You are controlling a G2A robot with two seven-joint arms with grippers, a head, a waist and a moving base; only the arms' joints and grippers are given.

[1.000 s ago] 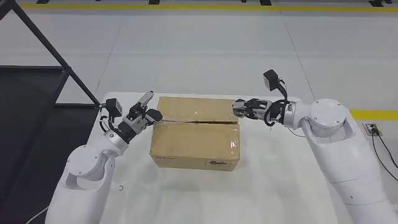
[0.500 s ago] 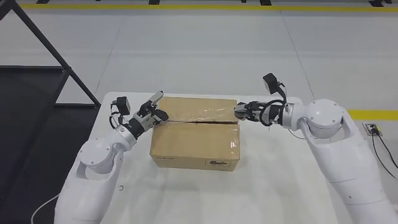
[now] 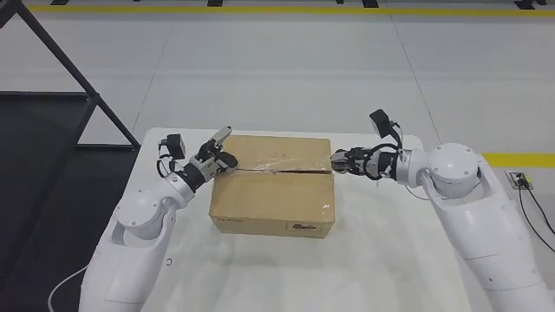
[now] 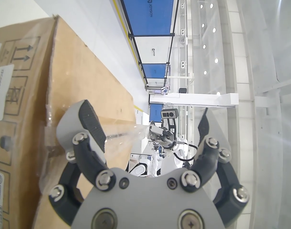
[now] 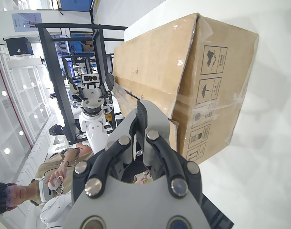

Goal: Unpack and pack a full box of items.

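A closed cardboard box (image 3: 273,195) stands mid-table, its two top flaps meeting at a taped seam. My left gripper (image 3: 222,158) is open at the seam's left end. In the left wrist view (image 4: 148,125) one pad (image 4: 91,125) lies against the box (image 4: 64,72) edge, and the other finger is clear of the box. My right gripper (image 3: 336,158) is at the seam's right end, its fingers pressed together (image 5: 141,107) at the box (image 5: 159,67) top edge. A strip of clear tape (image 4: 126,134) rises off the seam and runs across to that gripper.
The white table (image 3: 373,260) has bare room in front of the box and to its right. A black metal frame (image 3: 52,61) stands off the table's left side. The table's back edge runs just behind the box.
My left gripper moved right, from beside the box onto its top left edge at the seam. My right gripper shifted slightly right and toward the front, staying at the seam's end.
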